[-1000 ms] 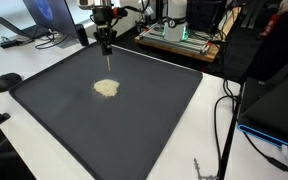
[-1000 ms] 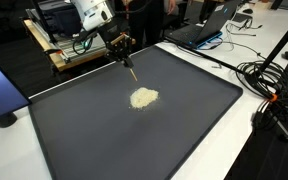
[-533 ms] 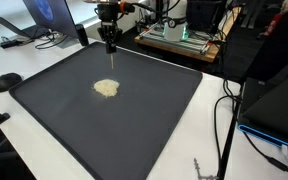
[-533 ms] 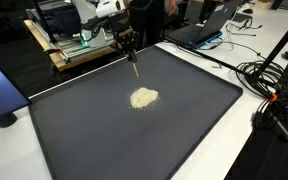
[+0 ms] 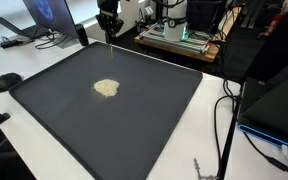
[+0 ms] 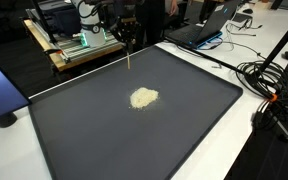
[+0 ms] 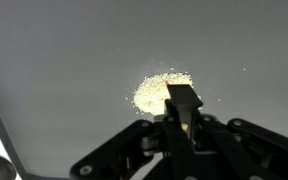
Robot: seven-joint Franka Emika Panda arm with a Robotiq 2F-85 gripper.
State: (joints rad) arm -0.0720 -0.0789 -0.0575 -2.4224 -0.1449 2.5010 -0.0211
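The pincer (image 5: 110, 30) hangs above the far edge of a dark mat (image 5: 134, 125), its jaws pressed together on a slim tool (image 6: 130, 60) that points straight down and hangs clear of the mat. In the wrist view only the tool's small tip shows at the end (image 7: 182, 96) of the dark fingers.

In an exterior view, a desktop monitor (image 5: 42, 14) with a blue screen stands far off to the left of the pincer. Below it and nearer the camera, a small dark round object (image 5: 6, 81) lies on the white table (image 5: 24, 62), just off the mat's corner. The mat is flat and matte and covers most of the table.

A small pile of pale grains (image 5: 106, 88) lies on the mat, nearer the camera than the pincer and well apart from the tool's tip. In the wrist view the pile (image 7: 156, 92) sits just beyond the tool's end.

To the right of the pincer and behind it stands a wooden rack (image 5: 179, 36) holding green electronics. Further right, black cables (image 5: 224, 105) run along the table past the mat's edge.

Any labels or writing on the gear are too small to read.
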